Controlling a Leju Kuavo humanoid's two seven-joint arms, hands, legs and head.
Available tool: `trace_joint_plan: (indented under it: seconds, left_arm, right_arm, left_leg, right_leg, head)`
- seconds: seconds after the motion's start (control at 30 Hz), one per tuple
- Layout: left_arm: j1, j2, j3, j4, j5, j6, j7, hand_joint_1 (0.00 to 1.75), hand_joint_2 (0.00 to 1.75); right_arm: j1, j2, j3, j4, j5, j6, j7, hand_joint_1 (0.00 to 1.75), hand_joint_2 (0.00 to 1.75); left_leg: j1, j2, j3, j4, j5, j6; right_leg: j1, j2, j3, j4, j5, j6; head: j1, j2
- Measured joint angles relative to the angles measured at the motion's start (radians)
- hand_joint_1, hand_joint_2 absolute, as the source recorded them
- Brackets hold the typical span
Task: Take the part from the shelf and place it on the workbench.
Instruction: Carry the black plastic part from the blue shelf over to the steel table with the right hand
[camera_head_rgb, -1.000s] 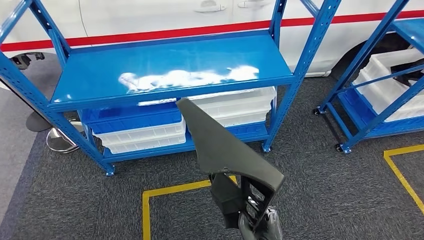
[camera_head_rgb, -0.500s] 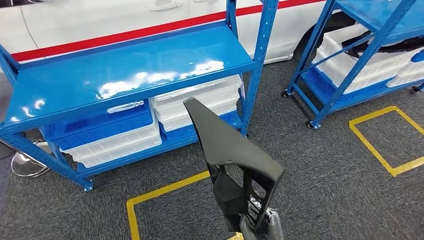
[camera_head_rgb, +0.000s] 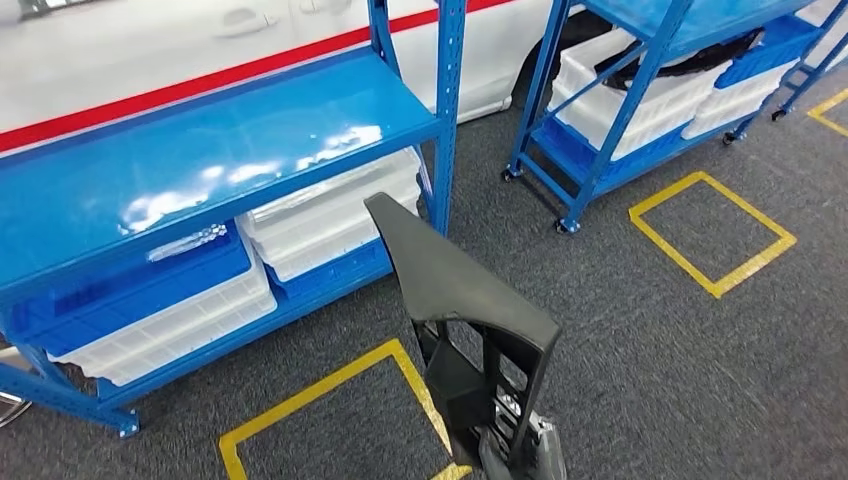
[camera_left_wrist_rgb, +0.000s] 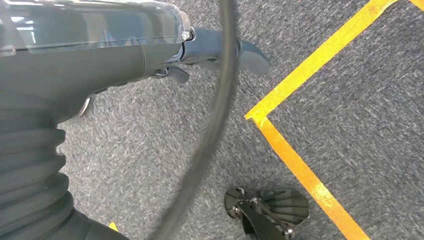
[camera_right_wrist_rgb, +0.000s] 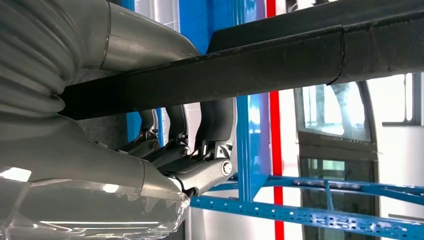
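Right hand fingers wrapped tight on black trim part, held upright over carpet; left hand hangs down, fingers loosely apart, holding nothing

Black part at centre; blue shelf at upper left holding white bins; grey carpet marked with yellow tape; white car striped red.

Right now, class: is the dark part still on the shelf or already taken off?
Off. The right hand holds the dark part above the carpet.
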Motion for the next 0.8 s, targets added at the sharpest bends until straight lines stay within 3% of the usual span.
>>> trace_joint_plan:
  seconds: [0.07, 0.13, 0.2, 0.23, 0.27, 0.3, 0.37, 0.43, 0.5, 0.53, 0.57, 0.63, 0.7, 0.73, 0.77, 0.8]
  left_arm:
    - [-0.002, 0.000, 0.000, 0.000, -0.001, 0.000, 0.000, 0.00, 1.75]
    - [0.000, 0.000, 0.000, 0.000, -0.004, 0.000, 0.000, 0.00, 1.75]
    - [0.003, 0.001, 0.000, 0.000, -0.008, 0.000, 0.000, 0.00, 1.75]
    - [0.003, 0.001, 0.001, 0.000, -0.009, 0.000, 0.000, 0.00, 1.75]
    - [0.002, 0.002, 0.001, 0.000, -0.010, 0.000, 0.000, 0.00, 1.75]
    - [0.000, 0.002, 0.001, 0.000, -0.010, 0.000, 0.000, 0.00, 1.75]
    - [-0.003, 0.002, 0.001, 0.000, -0.011, 0.001, 0.000, 0.00, 1.75]
    - [-0.005, 0.002, 0.001, 0.000, -0.011, 0.003, -0.001, 0.00, 1.75]
    - [-0.007, 0.002, 0.001, 0.000, -0.011, 0.006, -0.001, 0.00, 1.75]
    - [-0.009, 0.002, 0.001, 0.000, -0.012, 0.006, -0.001, 0.00, 1.75]
    - [-0.010, 0.003, 0.001, 0.000, -0.013, 0.007, -0.001, 0.00, 1.75]
    - [-0.009, 0.004, 0.001, 0.000, -0.013, 0.008, -0.001, 0.00, 1.75]
    - [-0.004, 0.007, 0.001, 0.000, -0.013, 0.009, -0.001, 0.00, 1.75]
    - [-0.003, 0.008, 0.001, 0.000, -0.013, 0.009, -0.001, 0.00, 1.75]
    - [-0.002, 0.009, 0.002, 0.000, -0.014, 0.009, -0.001, 0.00, 1.75]
    - [-0.002, 0.009, 0.002, 0.000, -0.014, 0.009, -0.001, 0.00, 1.75]
  right_arm:
    - [0.002, 0.000, -0.004, 0.000, 0.001, 0.002, 0.000, 1.75, 1.75]
    - [-0.001, 0.001, -0.007, 0.000, -0.002, 0.007, 0.000, 1.75, 1.75]
    - [-0.001, 0.001, -0.010, 0.001, -0.007, 0.015, -0.001, 1.75, 1.75]
    - [-0.001, 0.001, -0.012, 0.002, -0.009, 0.019, -0.002, 1.75, 1.75]
    - [0.000, 0.001, -0.014, 0.003, -0.011, 0.022, -0.002, 1.75, 1.75]
    - [-0.001, 0.001, -0.016, 0.004, -0.012, 0.023, -0.002, 1.75, 1.75]
    - [-0.002, 0.002, -0.019, 0.004, -0.014, 0.026, -0.004, 1.75, 1.75]
    - [-0.004, 0.006, -0.023, 0.004, -0.015, 0.030, -0.006, 1.75, 1.75]
    - [-0.003, 0.009, -0.027, 0.004, -0.016, 0.035, -0.007, 1.75, 1.75]
    - [-0.003, 0.010, -0.029, 0.004, -0.016, 0.037, -0.007, 1.75, 1.75]
    - [-0.003, 0.012, -0.031, 0.004, -0.016, 0.039, -0.008, 1.75, 1.75]
    - [-0.005, 0.016, -0.034, 0.004, -0.016, 0.041, -0.008, 1.75, 1.75]
    - [-0.006, 0.019, -0.036, 0.005, -0.016, 0.041, -0.009, 1.75, 1.75]
    - [-0.005, 0.020, -0.038, 0.006, -0.016, 0.041, -0.009, 1.75, 1.75]
    - [-0.005, 0.020, -0.040, 0.007, -0.016, 0.041, -0.009, 1.75, 1.75]
    - [-0.004, 0.020, -0.042, 0.008, -0.016, 0.041, -0.009, 1.75, 1.75]
  left_leg:
    - [0.002, 0.026, 0.001, -0.009, 0.009, 0.015]
    - [0.000, 0.054, -0.001, -0.012, 0.013, 0.024]
    - [-0.004, 0.086, -0.004, -0.011, 0.013, 0.026]
    - [-0.005, 0.101, -0.004, -0.011, 0.012, 0.026]
    - [-0.006, 0.114, -0.004, -0.011, 0.012, 0.026]
    - [-0.006, 0.127, -0.003, -0.011, 0.011, 0.025]
    - [-0.010, 0.148, 0.001, -0.009, 0.007, 0.018]
    - [-0.014, 0.167, 0.005, -0.008, 0.003, 0.009]
    - [-0.016, 0.184, 0.009, -0.010, 0.000, -0.002]
    - [-0.015, 0.175, 0.009, -0.005, -0.008, -0.008]
    - [-0.013, 0.154, 0.003, 0.015, -0.025, -0.013]
    - [-0.009, 0.095, -0.037, 0.112, -0.086, -0.019]
    - [-0.009, 0.071, -0.093, 0.238, -0.138, -0.022]
    - [-0.009, 0.069, -0.107, 0.267, -0.138, -0.022]
    - [-0.008, 0.067, -0.104, 0.257, -0.118, -0.021]
    - [-0.008, 0.062, -0.083, 0.209, -0.083, -0.019]
  right_leg:
    - [0.003, -0.039, -0.017, 0.030, -0.021, 0.008]
    - [0.003, -0.098, -0.066, 0.137, -0.084, 0.014]
    - [0.001, -0.117, -0.120, 0.254, -0.132, 0.019]
    - [0.000, -0.121, -0.127, 0.272, -0.130, 0.020]
    - [0.000, -0.125, -0.113, 0.250, -0.111, 0.019]
    - [0.001, -0.135, -0.079, 0.192, -0.079, 0.017]
    - [0.009, -0.179, -0.005, 0.055, -0.032, 0.004]
    - [0.019, -0.202, 0.022, -0.004, -0.022, -0.011]
    - [0.020, -0.180, 0.019, -0.008, -0.017, -0.023]
    - [0.018, -0.168, 0.019, -0.012, -0.013, -0.028]
    - [0.015, -0.157, 0.019, -0.016, -0.009, -0.035]
    - [0.012, -0.136, 0.017, -0.020, -0.004, -0.044]
    - [0.013, -0.109, 0.014, -0.017, -0.002, -0.048]
    - [0.014, -0.095, 0.013, -0.015, -0.002, -0.048]
    - [0.014, -0.080, 0.013, -0.013, -0.001, -0.048]
    - [0.014, -0.066, 0.013, -0.010, -0.002, -0.048]
  head:
    - [0.000, 0.000]
    - [0.000, 0.000]
    - [0.000, 0.000]
    - [0.000, 0.000]
    - [0.000, 0.000]
    - [0.000, 0.000]
    - [0.000, 0.000]
    - [0.000, 0.000]
    - [0.000, 0.000]
    - [0.000, 0.000]
    - [0.000, 0.000]
    - [0.000, 0.000]
    - [0.000, 0.000]
    - [0.000, 0.000]
    - [0.000, 0.000]
    - [0.000, 0.000]
